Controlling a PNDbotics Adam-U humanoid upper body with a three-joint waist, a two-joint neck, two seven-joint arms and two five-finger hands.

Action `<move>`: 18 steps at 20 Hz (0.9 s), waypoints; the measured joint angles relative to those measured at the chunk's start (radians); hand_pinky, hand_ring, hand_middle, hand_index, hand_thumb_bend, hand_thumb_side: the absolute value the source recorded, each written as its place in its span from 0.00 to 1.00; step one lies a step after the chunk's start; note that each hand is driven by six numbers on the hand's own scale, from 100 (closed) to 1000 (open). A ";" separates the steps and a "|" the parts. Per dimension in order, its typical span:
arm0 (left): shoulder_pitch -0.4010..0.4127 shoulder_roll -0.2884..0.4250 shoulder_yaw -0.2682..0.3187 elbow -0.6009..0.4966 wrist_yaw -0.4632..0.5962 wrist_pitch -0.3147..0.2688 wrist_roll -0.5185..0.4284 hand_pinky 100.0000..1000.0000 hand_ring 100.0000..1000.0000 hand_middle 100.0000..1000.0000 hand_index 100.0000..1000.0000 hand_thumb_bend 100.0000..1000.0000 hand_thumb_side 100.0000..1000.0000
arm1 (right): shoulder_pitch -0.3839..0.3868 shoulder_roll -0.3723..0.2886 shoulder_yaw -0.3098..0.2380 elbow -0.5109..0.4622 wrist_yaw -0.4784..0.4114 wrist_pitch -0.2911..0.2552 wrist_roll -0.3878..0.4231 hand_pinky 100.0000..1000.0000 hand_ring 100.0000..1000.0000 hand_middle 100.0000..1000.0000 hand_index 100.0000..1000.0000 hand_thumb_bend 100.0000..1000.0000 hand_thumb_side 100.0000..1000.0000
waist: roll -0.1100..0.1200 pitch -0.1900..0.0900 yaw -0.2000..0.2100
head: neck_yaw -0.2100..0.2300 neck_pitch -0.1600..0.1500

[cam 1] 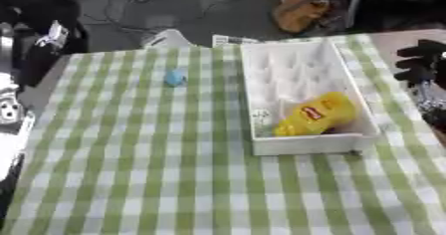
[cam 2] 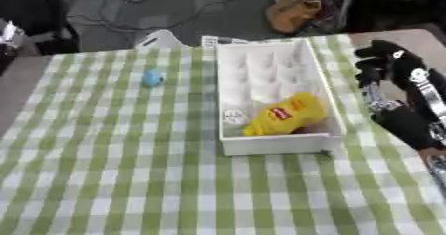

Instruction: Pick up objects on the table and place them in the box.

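Box [cam 2: 327, 99] holds a yellow bottle [cam 2: 283, 114]. Right robot hand [cam 2: 383, 62], fingers open, empty, at 3 o'clock; should cross over the box to the blue object [cam 2: 153, 77] at 10 o'clock on the table [cam 2: 113, 179].

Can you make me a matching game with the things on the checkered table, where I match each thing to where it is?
Things:
1. yellow bottle
2. small blue thing
3. right hand
4. white box

Places:
A. out on the green checkered cloth, left of the box
B. on the right part of the cloth, holding one thing
C. lying in the near end of the box
D. past the box's right side, holding nothing

Pairs: 1-C, 2-A, 3-D, 4-B
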 measured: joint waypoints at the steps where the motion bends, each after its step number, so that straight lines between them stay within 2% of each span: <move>1: 0.002 0.010 0.002 0.005 0.002 -0.001 -0.001 0.77 0.86 0.84 0.86 0.54 0.83 | 0.001 0.000 0.000 0.000 0.000 0.001 -0.001 0.71 0.77 0.76 0.95 0.00 0.51 | 0.000 0.000 0.004 | 0.003 0.001; 7: 0.025 0.082 0.022 0.036 0.008 -0.003 -0.017 0.77 0.86 0.84 0.86 0.53 0.85 | 0.010 -0.001 -0.001 0.000 0.000 0.000 -0.003 0.71 0.77 0.76 0.95 0.00 0.51 | 0.000 0.000 0.031 | 0.027 0.010; 18: 0.054 0.085 0.042 0.047 0.024 -0.004 -0.013 0.77 0.86 0.84 0.86 0.53 0.85 | 0.014 -0.001 -0.006 0.000 0.000 0.002 -0.006 0.71 0.77 0.77 0.95 0.00 0.51 | 0.000 0.000 0.042 | 0.034 0.010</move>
